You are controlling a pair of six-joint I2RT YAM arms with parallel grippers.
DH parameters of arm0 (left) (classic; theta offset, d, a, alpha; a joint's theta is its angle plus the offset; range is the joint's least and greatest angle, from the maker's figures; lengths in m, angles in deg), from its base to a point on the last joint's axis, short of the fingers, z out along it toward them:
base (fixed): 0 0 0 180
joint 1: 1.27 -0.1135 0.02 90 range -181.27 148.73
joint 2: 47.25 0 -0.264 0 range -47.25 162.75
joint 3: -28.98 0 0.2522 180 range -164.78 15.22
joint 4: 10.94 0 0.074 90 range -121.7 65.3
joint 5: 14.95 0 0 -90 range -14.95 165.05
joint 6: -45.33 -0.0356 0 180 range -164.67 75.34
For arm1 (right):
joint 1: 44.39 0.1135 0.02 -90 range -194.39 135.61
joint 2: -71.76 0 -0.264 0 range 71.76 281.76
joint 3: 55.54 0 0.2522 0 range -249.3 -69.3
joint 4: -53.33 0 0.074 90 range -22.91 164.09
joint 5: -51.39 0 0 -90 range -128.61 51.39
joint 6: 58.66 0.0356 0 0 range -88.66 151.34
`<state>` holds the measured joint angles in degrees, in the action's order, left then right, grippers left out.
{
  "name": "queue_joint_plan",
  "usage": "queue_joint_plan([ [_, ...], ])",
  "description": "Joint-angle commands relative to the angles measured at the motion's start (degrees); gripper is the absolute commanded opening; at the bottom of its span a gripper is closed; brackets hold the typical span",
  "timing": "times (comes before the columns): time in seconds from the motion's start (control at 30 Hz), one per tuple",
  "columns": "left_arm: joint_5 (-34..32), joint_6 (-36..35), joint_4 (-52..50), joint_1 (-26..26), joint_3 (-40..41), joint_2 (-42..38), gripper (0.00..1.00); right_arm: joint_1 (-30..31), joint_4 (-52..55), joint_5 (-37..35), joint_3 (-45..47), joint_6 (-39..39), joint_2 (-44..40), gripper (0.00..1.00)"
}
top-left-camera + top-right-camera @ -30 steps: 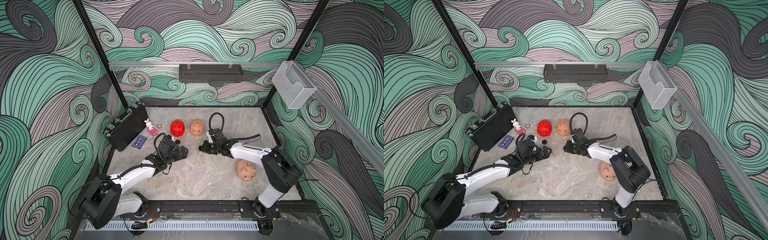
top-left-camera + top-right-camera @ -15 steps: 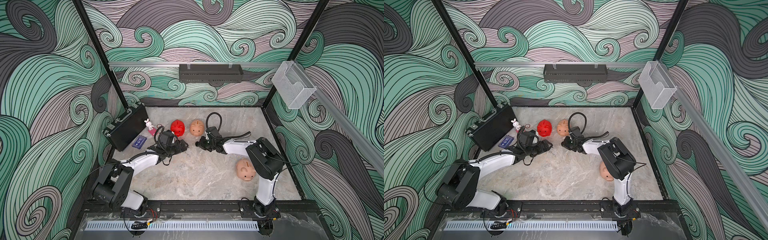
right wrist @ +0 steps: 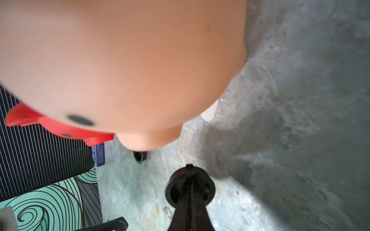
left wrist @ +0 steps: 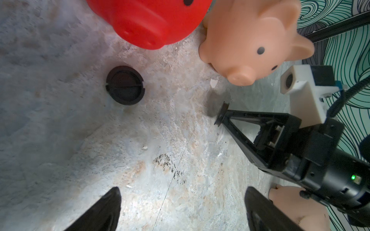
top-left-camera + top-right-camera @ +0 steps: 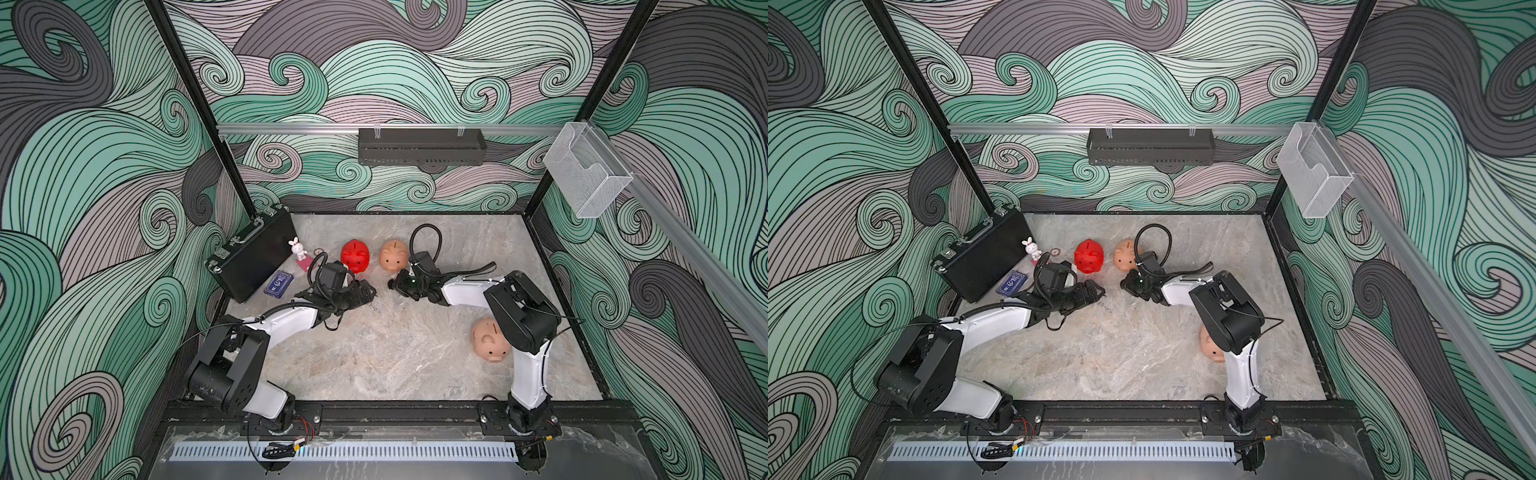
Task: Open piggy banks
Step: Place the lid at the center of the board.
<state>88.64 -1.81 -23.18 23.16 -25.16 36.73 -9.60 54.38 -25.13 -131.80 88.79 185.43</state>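
A red piggy bank (image 5: 355, 255) (image 4: 148, 20) and a peach one (image 5: 393, 255) (image 4: 250, 46) stand side by side at the back of the table. A second peach pig (image 5: 490, 345) sits at the right, partly behind the right arm. My right gripper (image 5: 392, 284) (image 3: 189, 180) is shut on a black round plug (image 3: 173, 192) (image 4: 220, 114), low over the table just in front of the back peach pig's snout. Another black plug (image 4: 125, 85) lies loose on the table in front of the red pig. My left gripper (image 5: 370, 293) (image 4: 182, 190) is open and empty, a short way from that plug.
A black case (image 5: 253, 257) leans at the left wall, with a white rabbit figurine (image 5: 297, 248) and a blue card (image 5: 278, 284) beside it. The two grippers' tips point at each other, a hand's width apart. Marble table (image 5: 395, 365) spreads out in front.
Both grippers have shifted a little toward the back, closer to the red and peach pigs. The right one stays shut on the plug and the left stays open.
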Motion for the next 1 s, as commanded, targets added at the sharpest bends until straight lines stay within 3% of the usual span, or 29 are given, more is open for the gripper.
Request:
queue_joint_plan([
  [0.0,0.7,-0.7,-0.5,-0.5,-2.1,1.2,0.95,-0.5,-0.1,-1.5,-1.5,0.4,1.3,0.0],
  [0.57,0.8,-0.8,-1.1,-0.5,-2.7,1.6,0.95,-0.6,0.8,-1.2,-4.0,0.6,3.7,0.0],
  [0.97,1.0,-1.0,-1.5,-0.5,-3.0,1.7,0.95,-0.6,1.6,-1.3,-4.7,0.6,4.5,0.07],
])
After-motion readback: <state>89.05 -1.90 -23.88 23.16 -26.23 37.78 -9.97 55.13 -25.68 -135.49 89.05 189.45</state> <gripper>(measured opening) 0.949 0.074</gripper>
